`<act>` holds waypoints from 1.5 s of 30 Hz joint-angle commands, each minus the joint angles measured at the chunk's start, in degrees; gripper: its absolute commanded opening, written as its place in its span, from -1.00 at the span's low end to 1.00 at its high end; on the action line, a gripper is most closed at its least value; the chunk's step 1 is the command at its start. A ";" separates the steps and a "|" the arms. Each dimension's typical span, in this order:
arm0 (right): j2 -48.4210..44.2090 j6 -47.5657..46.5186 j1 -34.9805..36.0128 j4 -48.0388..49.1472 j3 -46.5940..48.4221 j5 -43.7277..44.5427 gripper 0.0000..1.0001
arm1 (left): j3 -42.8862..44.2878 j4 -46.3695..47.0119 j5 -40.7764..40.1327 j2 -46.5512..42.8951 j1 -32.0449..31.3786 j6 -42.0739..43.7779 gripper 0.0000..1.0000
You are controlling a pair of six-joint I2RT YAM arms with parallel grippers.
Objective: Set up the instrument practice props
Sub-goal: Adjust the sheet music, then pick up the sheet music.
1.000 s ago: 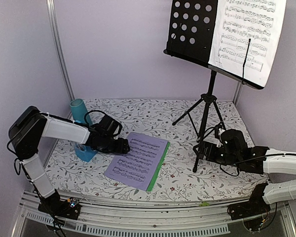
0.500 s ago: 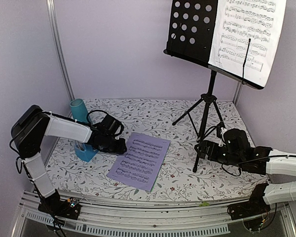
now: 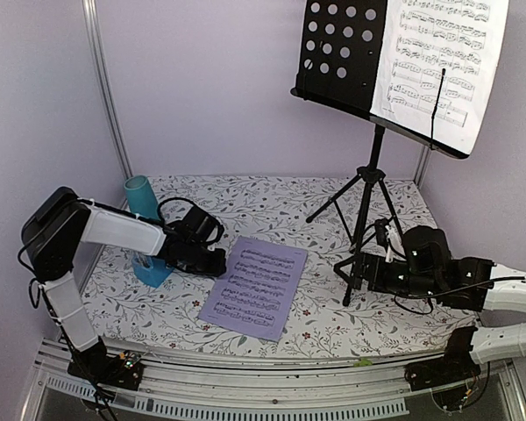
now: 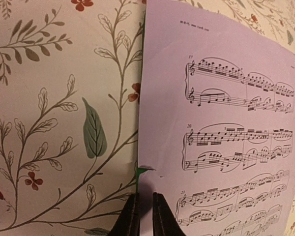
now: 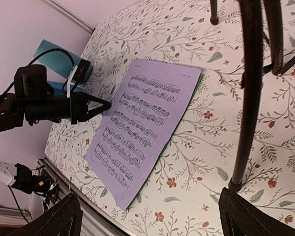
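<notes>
A lavender sheet-music page (image 3: 256,285) lies on the table over a green one, of which a sliver (image 4: 137,172) shows at the left edge. My left gripper (image 3: 221,260) sits low at that edge. Its jaws (image 4: 146,196) are nearly together and straddle the edge, where the paper is creased. The black music stand (image 3: 374,167) stands at the back right with a white page (image 3: 438,61) on its perforated desk. My right gripper (image 3: 349,272) is wide open beside the stand's near leg (image 5: 243,123), holding nothing. The blue metronome (image 3: 151,270) is half hidden behind my left arm.
A teal cylinder cup (image 3: 140,195) stands at the back left, just behind my left arm. The stand's tripod legs (image 3: 333,206) spread over the right half of the flowered table (image 3: 245,206). A metal rail (image 3: 245,368) runs along the near edge.
The left jaws have closed from wide to nearly together on the pages' left edge. The pages slid right, covering the green strip. The right gripper shifted slightly left toward the stand's leg.
</notes>
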 commanded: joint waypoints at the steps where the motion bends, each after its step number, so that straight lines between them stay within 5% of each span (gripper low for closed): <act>1: 2.76 6.30 4.21 1.66 0.69 -7.07 0.98 | -0.50 1.09 1.41 -1.93 -0.79 0.18 -0.78; 5: 8.39 10.39 6.11 9.45 -0.70 -10.32 0.96 | -1.67 2.20 2.44 -2.23 -0.93 0.18 -0.81; 10: 16.92 15.17 6.16 19.42 -2.04 -13.63 0.68 | -3.62 3.70 3.59 -3.20 -1.45 0.20 -0.81; 45: 46.65 18.74 -1.53 37.63 2.30 -25.05 0.35 | -4.72 5.55 6.45 -1.88 -2.52 0.89 -0.80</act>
